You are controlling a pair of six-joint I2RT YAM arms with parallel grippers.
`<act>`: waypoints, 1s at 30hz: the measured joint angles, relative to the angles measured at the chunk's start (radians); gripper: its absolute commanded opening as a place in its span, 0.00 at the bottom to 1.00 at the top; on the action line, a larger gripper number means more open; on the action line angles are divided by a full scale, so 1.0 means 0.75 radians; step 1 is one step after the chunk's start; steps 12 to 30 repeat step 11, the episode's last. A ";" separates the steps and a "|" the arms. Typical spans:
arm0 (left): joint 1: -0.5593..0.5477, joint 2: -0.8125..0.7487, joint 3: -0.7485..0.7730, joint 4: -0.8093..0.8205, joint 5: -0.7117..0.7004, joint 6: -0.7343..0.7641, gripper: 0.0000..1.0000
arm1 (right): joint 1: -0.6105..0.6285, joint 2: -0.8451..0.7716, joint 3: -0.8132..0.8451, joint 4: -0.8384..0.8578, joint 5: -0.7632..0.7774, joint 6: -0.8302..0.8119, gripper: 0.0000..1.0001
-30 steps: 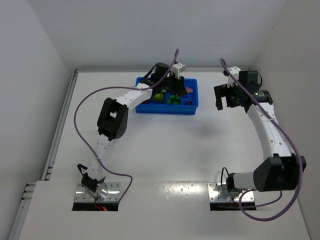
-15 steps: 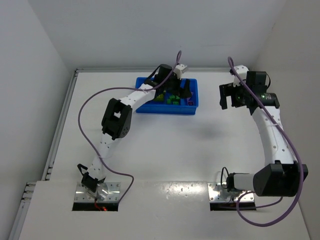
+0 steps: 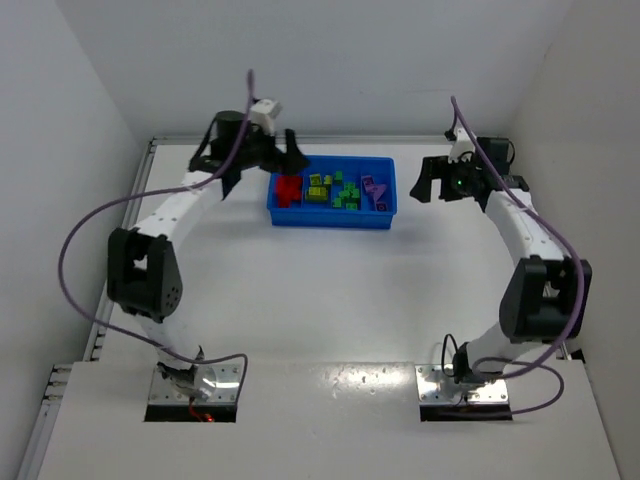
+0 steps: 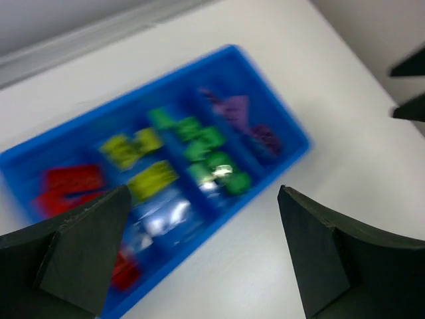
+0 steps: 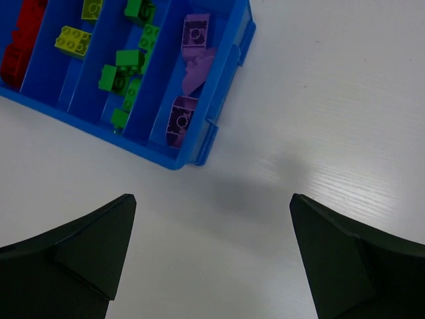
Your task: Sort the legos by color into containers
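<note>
The containers are the four compartments of one blue tray (image 3: pixel 330 221) (image 4: pixel 293 133) (image 5: pixel 232 68) at the back of the table. Sorted legos lie in them: red (image 3: pixel 289 189) (image 4: pixel 66 183) (image 5: pixel 20 40), yellow (image 3: pixel 318 186) (image 4: pixel 143 159) (image 5: pixel 73 40), green (image 3: pixel 345 192) (image 4: pixel 206 146) (image 5: pixel 123 66) and purple (image 3: pixel 374 188) (image 4: pixel 239 109) (image 5: pixel 192 60). My left gripper (image 3: pixel 262 163) (image 4: pixel 202 193) hangs open and empty by the tray's left back corner. Off the tray's right end, my right gripper (image 3: pixel 429 184) (image 5: pixel 212 197) is open and empty above bare table.
White walls enclose the table on the left, back and right. Both arms reach to the back of the table, one on each side of the tray. A purple cable loops from each arm. The left wrist view is blurred.
My left gripper has opened, risen from over the tray and swung out to the left. The right gripper has shifted a little back and left, staying open.
</note>
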 measured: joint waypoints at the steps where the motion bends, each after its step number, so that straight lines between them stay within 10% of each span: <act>1: 0.084 -0.058 -0.082 0.029 -0.018 0.001 1.00 | 0.000 0.050 0.001 0.035 -0.014 0.015 0.99; 11: 0.402 -0.300 -0.626 -0.007 -0.185 0.069 1.00 | 0.000 0.416 0.064 0.163 -0.025 0.071 0.99; 30: 0.402 -0.300 -0.626 -0.007 -0.185 0.069 1.00 | 0.000 0.416 0.064 0.163 -0.025 0.071 0.99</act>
